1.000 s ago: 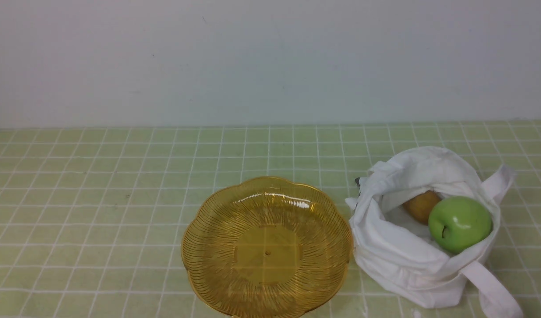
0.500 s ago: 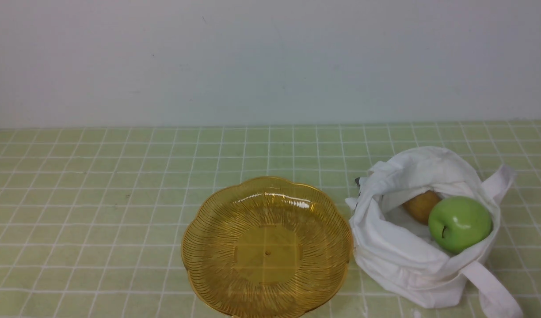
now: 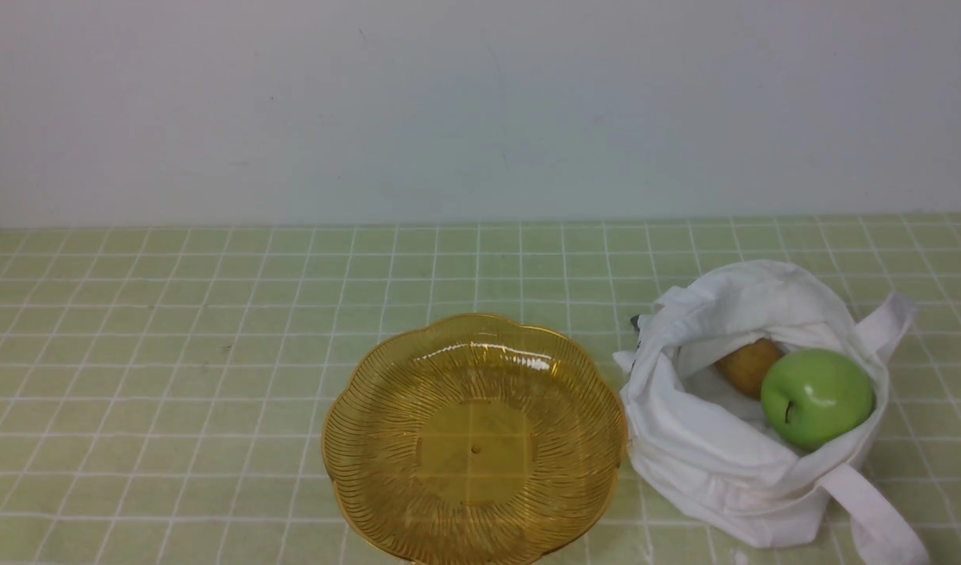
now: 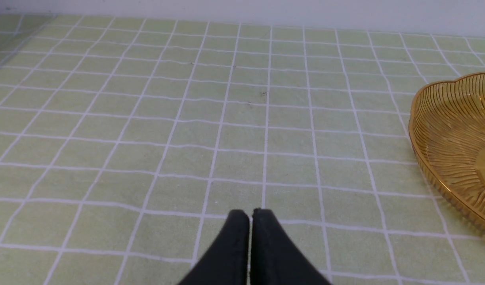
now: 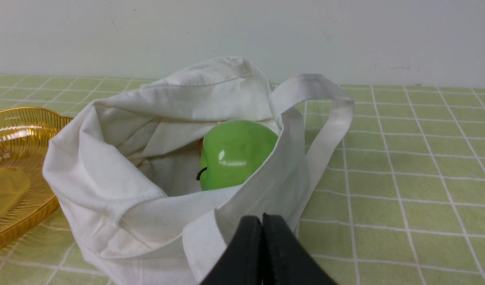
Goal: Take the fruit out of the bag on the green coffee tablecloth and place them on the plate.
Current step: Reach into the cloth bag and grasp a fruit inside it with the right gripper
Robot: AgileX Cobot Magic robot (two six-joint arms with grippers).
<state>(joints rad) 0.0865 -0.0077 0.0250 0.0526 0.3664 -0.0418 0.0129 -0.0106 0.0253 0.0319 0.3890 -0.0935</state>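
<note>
Hanging low over the green coffee tablecloth (image 4: 147, 118), the left tool (image 4: 250, 213) has its two black fingers pressed together, with only a hairline seam between them. Checked cloth lies beneath it, and the rim of the plate (image 4: 424, 130) shows well apart from the tips. The right tool (image 5: 262, 217) is likewise closed on nothing. Its tips are poised well short of the bag (image 5: 107, 170), on the robot's side.

Seen from the front, the plate (image 3: 347, 408) lies nearest the robot at centre, an amber translucent dish with a scalloped rim and swirling ribs. Just beside its right rim sits the bag (image 3: 685, 447), a soft white tote slumped open on the cloth. One strap handle (image 3: 873, 518) trails toward the robot.

Both pieces of fruit rest inside the bag's mouth. The green apple (image 3: 816, 398) is on the right, glossy, with its dark stem dimple turned toward the plate. The brownish-yellow fruit (image 3: 747, 365) lies behind and to the left of it, touching it and partly covered by a fold of fabric. Beyond the bag the tablecloth runs back to a plain pale wall (image 3: 480, 110).
</note>
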